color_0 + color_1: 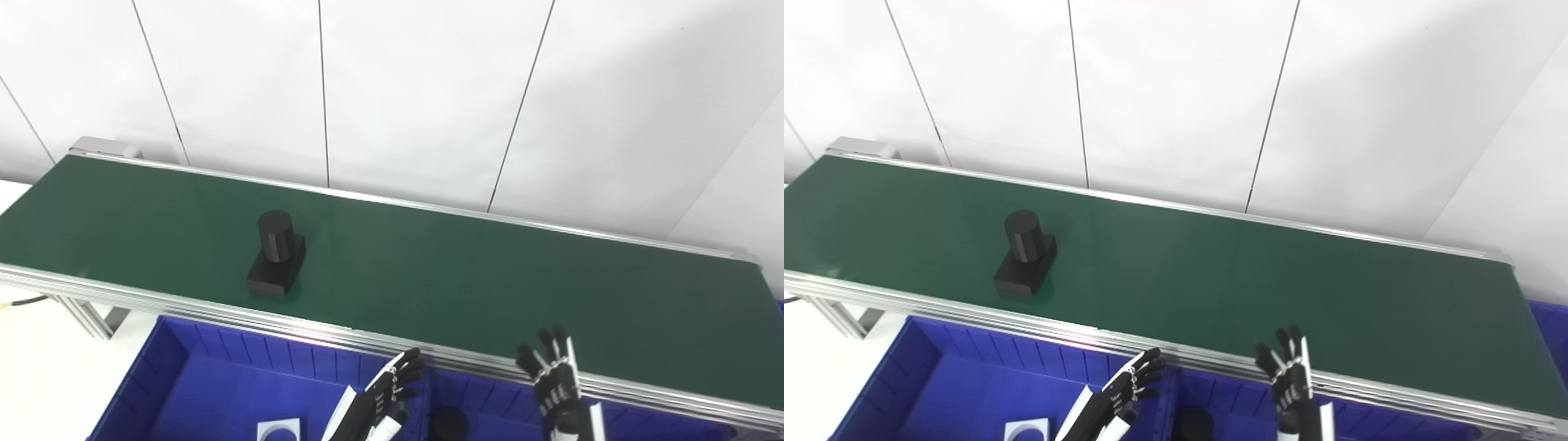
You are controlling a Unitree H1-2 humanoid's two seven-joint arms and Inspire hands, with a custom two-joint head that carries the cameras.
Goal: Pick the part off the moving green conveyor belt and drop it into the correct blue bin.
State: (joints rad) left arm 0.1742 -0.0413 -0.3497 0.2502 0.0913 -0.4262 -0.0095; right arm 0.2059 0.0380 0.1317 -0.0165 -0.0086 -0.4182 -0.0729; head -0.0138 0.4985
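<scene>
Hands, your left hand point(383, 398) and right hand point(554, 383), hung released with fingers spread before the conveyor belt point(490, 275), well apart from the black part point(277, 254).

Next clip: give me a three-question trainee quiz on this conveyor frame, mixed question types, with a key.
1. True or false: the black part, a cylinder on a rectangular base, is already held by a hand.
2. Multiple choice: where are the left hand and the right hand? A) resting on the part B) near the belt's front rail, above the blue plastic bins C) behind the green conveyor belt
3. Fill in: the part stands on the belt's ___ half, as the cameras see it.

Key: 1 false, it stands free on the belt. 2 B, both open and empty. 3 left.
</scene>
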